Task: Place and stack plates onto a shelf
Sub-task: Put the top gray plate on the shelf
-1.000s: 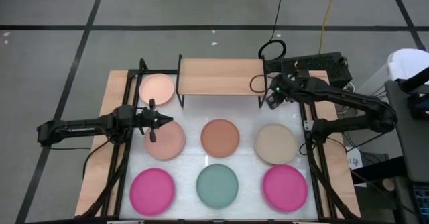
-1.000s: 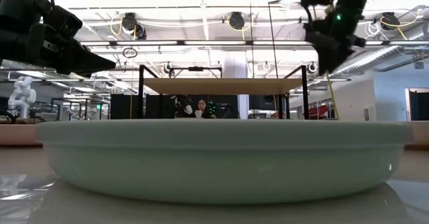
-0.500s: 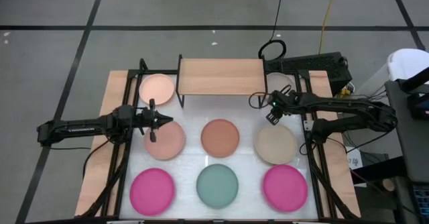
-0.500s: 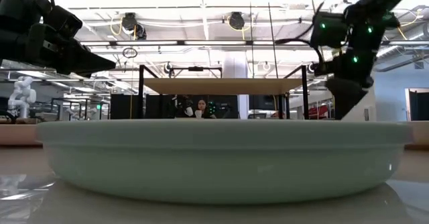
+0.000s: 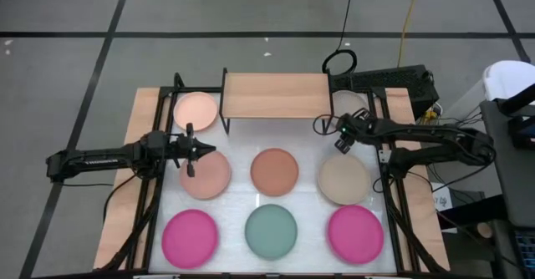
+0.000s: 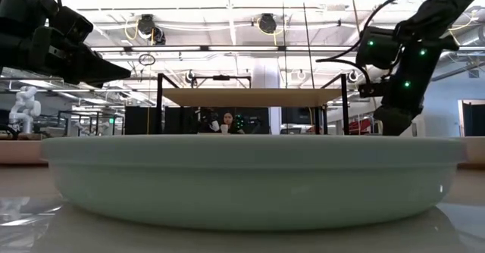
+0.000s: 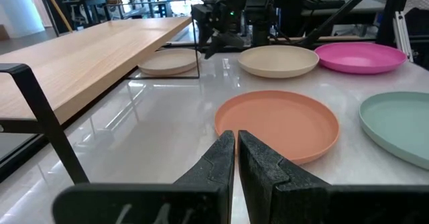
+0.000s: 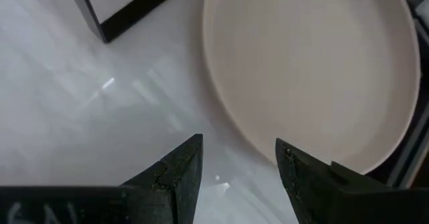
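Note:
Seven plates lie flat on the white table. They are pale pink (image 5: 196, 111), peach (image 5: 205, 175), terracotta (image 5: 274, 171), beige (image 5: 343, 179), two magenta (image 5: 190, 238) (image 5: 355, 233) and teal (image 5: 271, 231). Another beige plate (image 7: 167, 62) lies past the shelf's right end. The shelf (image 5: 276, 94) stands at the far side on black legs, its wooden top bare. My right gripper (image 5: 341, 144) hangs open between the shelf's right near leg and the beige plate. In its wrist view a beige plate (image 8: 315, 70) lies ahead of the fingers (image 8: 238, 160). My left gripper (image 5: 194, 151) waits shut above the peach plate's far rim.
Black frame rails (image 5: 380, 145) run along the table's left and right sides. Cables and a dark box (image 5: 384, 83) sit behind the shelf's right end. The teal plate (image 6: 250, 177) fills the low view's foreground. A person sits far off in the room beyond the shelf.
My right gripper has moved from beside the shelf's right end toward the table's near edge and down, closer to the middle-row beige plate. The plates have not moved.

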Tool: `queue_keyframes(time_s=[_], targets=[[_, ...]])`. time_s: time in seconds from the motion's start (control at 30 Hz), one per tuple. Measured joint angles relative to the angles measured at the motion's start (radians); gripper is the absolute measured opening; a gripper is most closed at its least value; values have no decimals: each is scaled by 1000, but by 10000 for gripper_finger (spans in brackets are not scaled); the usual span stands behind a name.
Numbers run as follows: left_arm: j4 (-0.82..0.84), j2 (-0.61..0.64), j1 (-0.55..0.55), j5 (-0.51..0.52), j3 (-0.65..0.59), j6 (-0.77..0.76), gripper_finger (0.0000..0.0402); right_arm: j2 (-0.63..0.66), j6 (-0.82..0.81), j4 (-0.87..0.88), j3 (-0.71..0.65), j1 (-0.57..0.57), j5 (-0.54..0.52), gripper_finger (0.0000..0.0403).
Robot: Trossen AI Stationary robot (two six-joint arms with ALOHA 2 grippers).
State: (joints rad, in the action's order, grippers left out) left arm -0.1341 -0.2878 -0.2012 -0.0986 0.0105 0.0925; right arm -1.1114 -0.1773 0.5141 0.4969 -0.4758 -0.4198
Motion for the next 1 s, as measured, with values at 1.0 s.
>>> queue_keyframes(time_s=[1.0], targets=[[0,0,0,0,0,-22,23,-126,93,-89,-1,-133,89,55]])
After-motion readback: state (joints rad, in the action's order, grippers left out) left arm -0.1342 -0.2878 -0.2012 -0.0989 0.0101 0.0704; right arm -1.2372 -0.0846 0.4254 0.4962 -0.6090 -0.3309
